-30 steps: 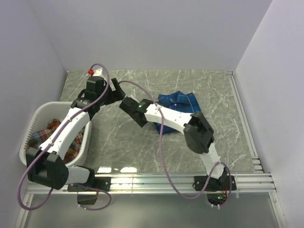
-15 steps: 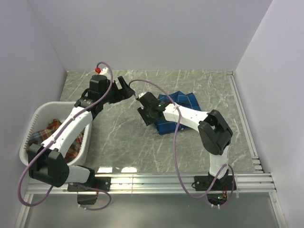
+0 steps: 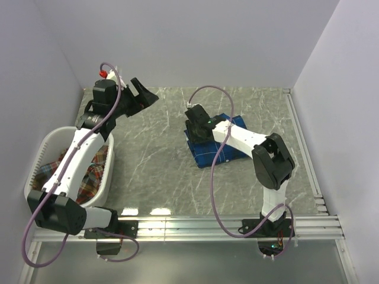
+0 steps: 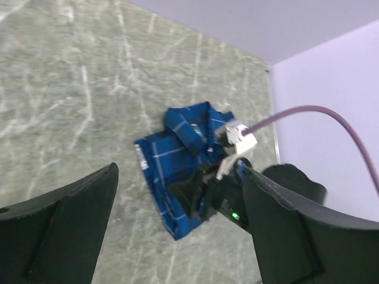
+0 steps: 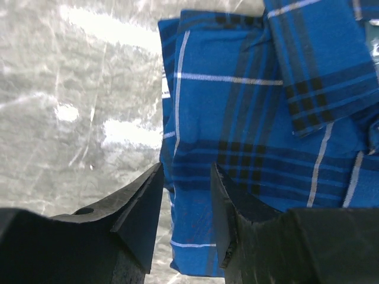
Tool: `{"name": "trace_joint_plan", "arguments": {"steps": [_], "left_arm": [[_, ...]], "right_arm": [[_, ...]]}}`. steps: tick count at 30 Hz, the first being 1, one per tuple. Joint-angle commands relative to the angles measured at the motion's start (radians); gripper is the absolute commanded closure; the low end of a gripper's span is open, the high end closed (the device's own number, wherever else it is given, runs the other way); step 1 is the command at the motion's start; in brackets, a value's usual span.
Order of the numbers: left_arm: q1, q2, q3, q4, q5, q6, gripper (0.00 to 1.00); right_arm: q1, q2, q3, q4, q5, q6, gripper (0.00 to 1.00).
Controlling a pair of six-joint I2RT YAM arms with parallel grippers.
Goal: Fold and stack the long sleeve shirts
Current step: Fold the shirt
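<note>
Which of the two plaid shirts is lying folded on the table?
The blue shirt, folded flat on the table beneath the right gripper; the red-orange shirt is bunched in the white basket.

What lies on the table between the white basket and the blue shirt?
Nothing; the top view shows only bare table between basket and blue shirt.

1. The blue shirt [image 3: 204, 151] [image 5: 249, 118] was a royal-blue plaid, crossed by thin white lines and dark bands.
2. The second shirt [image 3: 93, 174] was a red-orange plaid.
3. The laundry basket [image 3: 35, 168] was plain white.
4. The table [image 3: 154, 160] was grey-green, marbled with pale veins.
5. The cable [image 3: 214, 177] was purple.
</note>
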Motion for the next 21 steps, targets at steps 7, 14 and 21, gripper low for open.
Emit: {"name": "trace_joint_plan", "arguments": {"steps": [7, 14, 21], "left_arm": [[-0.009, 0.062, -0.146, 0.102, 0.081, -0.065, 0.26], [-0.058, 0.272, -0.121, 0.138, 0.085, -0.052, 0.38], [-0.130, 0.505, -0.012, 0.149, 0.078, -0.066, 0.40]], "right_arm": [[-0.046, -0.049, 0.078, 0.022, 0.038, 0.038, 0.61], [-0.057, 0.032, 0.145, 0.033, -0.004, 0.066, 0.64], [-0.066, 0.077, 0.157, 0.071, -0.008, 0.089, 0.61]]}}
